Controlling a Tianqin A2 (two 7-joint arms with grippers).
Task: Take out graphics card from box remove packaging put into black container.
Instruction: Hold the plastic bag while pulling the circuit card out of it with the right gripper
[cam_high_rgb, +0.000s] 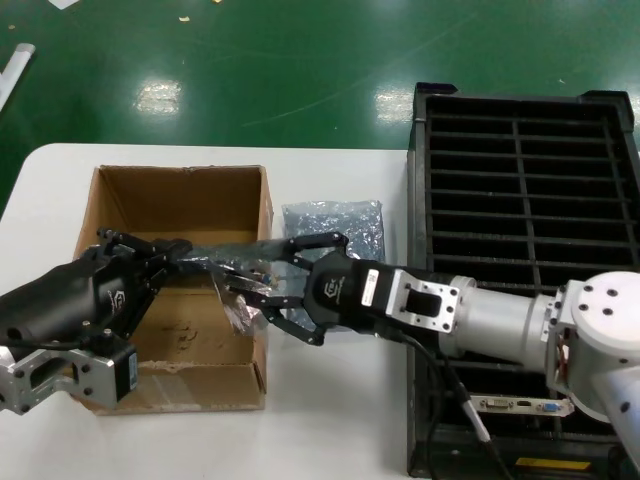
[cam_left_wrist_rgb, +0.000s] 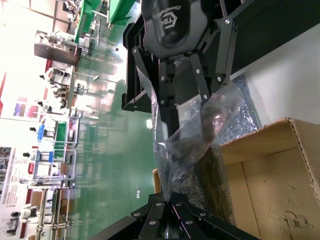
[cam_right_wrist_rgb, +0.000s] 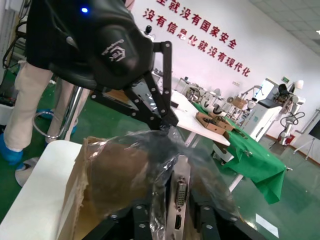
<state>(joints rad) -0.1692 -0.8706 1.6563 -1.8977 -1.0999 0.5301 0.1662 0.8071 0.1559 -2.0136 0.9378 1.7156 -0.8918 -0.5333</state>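
Note:
The graphics card (cam_high_rgb: 215, 252), still inside its crinkly translucent packaging (cam_high_rgb: 240, 300), hangs level over the open brown box (cam_high_rgb: 180, 172) between my two grippers. My left gripper (cam_high_rgb: 185, 255) is shut on the bag's end (cam_left_wrist_rgb: 176, 199). My right gripper (cam_high_rgb: 245, 280) is slightly open around the card's silver port bracket (cam_right_wrist_rgb: 179, 200) in the plastic. In the right wrist view the packaging (cam_right_wrist_rgb: 150, 165) stretches from the bracket up to the left gripper (cam_right_wrist_rgb: 167, 122). The black container (cam_high_rgb: 520, 97) stands at the right of the table.
An empty anti-static bag (cam_high_rgb: 335, 220) lies on the white table between the box and the container. Another graphics card (cam_high_rgb: 520, 405) sits in a near row of the container. The green floor lies beyond the table's far edge.

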